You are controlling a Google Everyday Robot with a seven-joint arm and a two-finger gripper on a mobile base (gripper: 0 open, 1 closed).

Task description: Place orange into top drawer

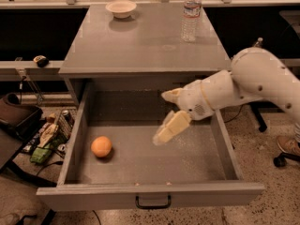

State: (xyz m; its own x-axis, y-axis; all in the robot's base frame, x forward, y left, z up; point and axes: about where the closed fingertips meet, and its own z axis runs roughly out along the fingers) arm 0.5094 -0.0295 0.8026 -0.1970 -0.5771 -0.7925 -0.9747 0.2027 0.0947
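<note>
The orange (101, 146) lies on the speckled grey floor of the open top drawer (187, 161), near its left wall. The drawer has a plain grey front panel with a small black handle (153, 202). My gripper (165, 131) hangs above the middle of the drawer, well to the right of the orange and apart from it. Its cream fingers (172, 125) point down and left, and nothing is held between them.
A shallow white bowl (121, 8) and a clear water bottle (191, 14) stand on the grey cabinet top (140, 41). A bag and clutter (42, 137) lie on the floor to the left. A chair base (281, 153) is at the right.
</note>
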